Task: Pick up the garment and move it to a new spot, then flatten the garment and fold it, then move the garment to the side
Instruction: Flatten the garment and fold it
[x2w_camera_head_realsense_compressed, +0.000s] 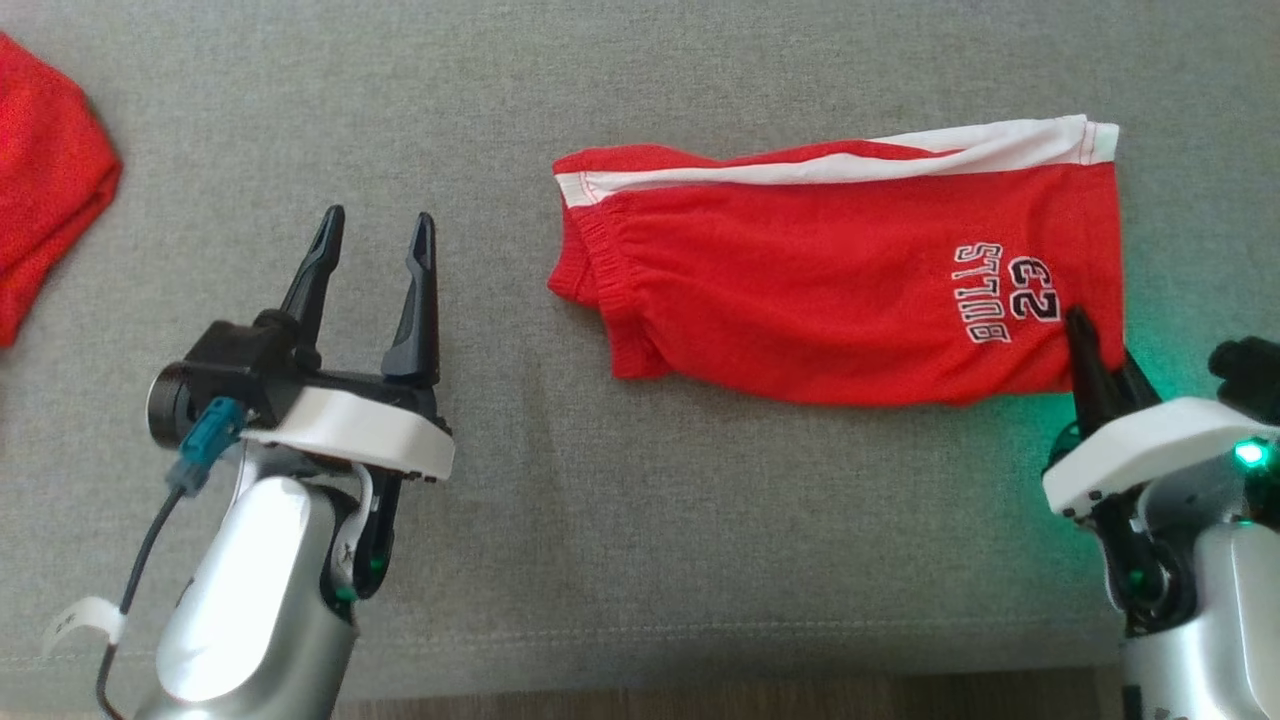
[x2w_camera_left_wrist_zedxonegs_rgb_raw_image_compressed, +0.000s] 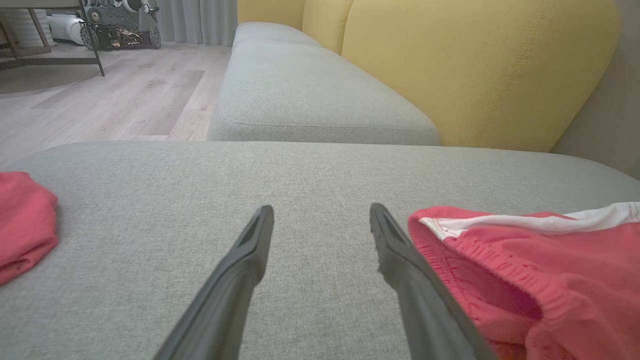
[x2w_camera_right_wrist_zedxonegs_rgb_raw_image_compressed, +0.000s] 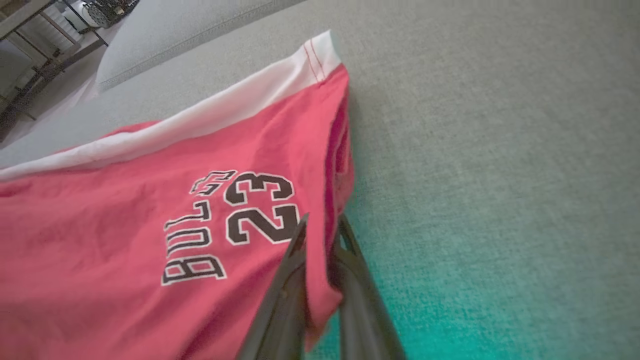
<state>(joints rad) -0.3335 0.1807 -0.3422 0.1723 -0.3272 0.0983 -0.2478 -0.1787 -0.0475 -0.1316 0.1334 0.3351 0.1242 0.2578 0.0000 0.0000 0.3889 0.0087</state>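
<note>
Currently one item on my list: shorts (x2w_camera_head_realsense_compressed: 840, 280), lying on the grey cushion (x2w_camera_head_realsense_compressed: 640, 520). In the head view they run from centre out to 3 o'clock, with the waistband (x2w_camera_head_realsense_compressed: 600, 260) toward 9 and the leg hems toward 3.

Handling: I judge them light, soft and limp, with no stiffness anywhere. Held at one point they would sag and trail, and the knit may drag on the cushion's weave. They seem neither fragile nor slippery. The best holds, I think, are two corners at once: a hem corner and the thick elastic edge of the waistband, which gives the fingers some bulk.

Look: red, with a white stripe (x2w_camera_head_realsense_compressed: 850, 165) along the 12 o'clock edge. A black-and-white print (x2w_camera_head_realsense_compressed: 1005, 290), "BULLS 23", sits sideways near the hem end. They seem doubled leg upon leg and are slightly rumpled at the waistband.

Right gripper (x2w_camera_head_realsense_compressed: 1100, 350): at 4 o'clock, fingers together and clamped on the lower hem corner. The wrist view shows cloth pinched between them.

Left gripper (x2w_camera_head_realsense_compressed: 378, 220): at 8 o'clock, fingers wide apart and holding nothing. It is near the waistband but apart from it.

Also present: a second red cloth (x2w_camera_head_realsense_compressed: 50, 180) at 10 o'clock, well apart.
</note>
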